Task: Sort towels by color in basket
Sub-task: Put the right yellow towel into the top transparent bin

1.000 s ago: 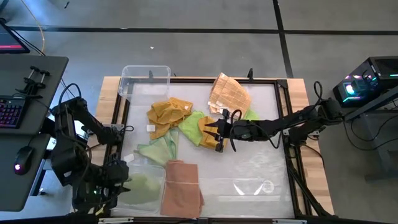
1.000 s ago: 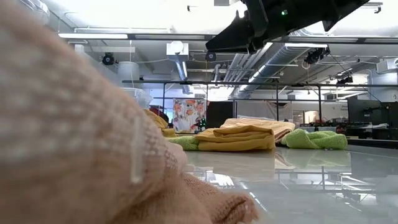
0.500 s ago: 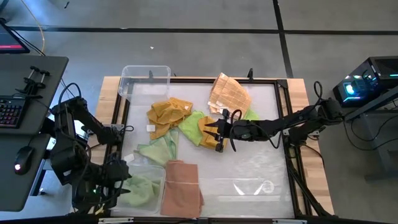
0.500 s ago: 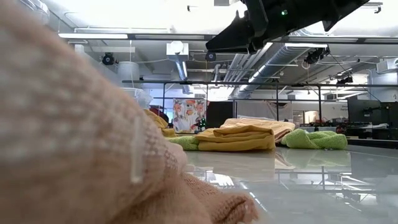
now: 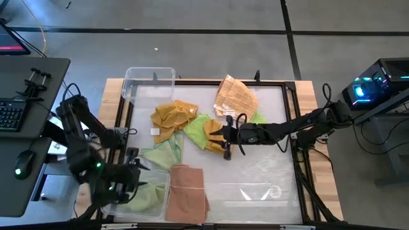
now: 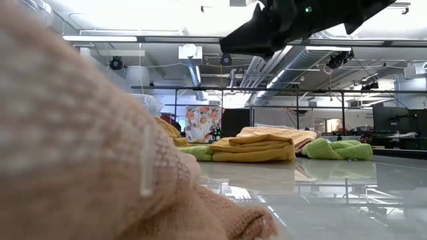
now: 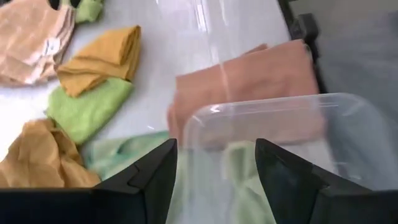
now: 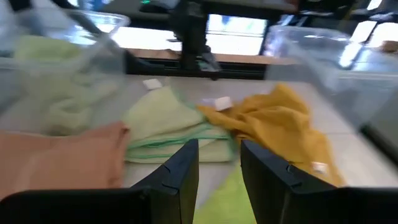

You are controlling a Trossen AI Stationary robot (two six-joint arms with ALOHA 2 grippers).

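- The left tool (image 5: 131, 176) is seen with fingers spread and holding nothing, well above the near clear bin (image 5: 121, 206) at the desk's left front corner, where a light green towel (image 5: 146, 195) already lies.
- The step in hand is judged a release into that bin; it is done well if the tool is lifted straight up, so that no cloth is dragged over the rim.
- Beside the bin a salmon pink towel (image 5: 186, 191) lies flat on the desk (image 5: 255, 172).
- Mid-desk, the right tool (image 5: 225, 139) is held over a folded mustard towel (image 5: 213, 135), fingers parted, nothing pinched.
- For its pick, one layer only is best pinched, clear of the bright green towel (image 5: 195, 129) touching it.
- Counted: two clear bins, the second (image 5: 148, 82) at the far left; two mustard towels; four green patches, one partly hidden; one salmon; one peach check (image 5: 235, 97).
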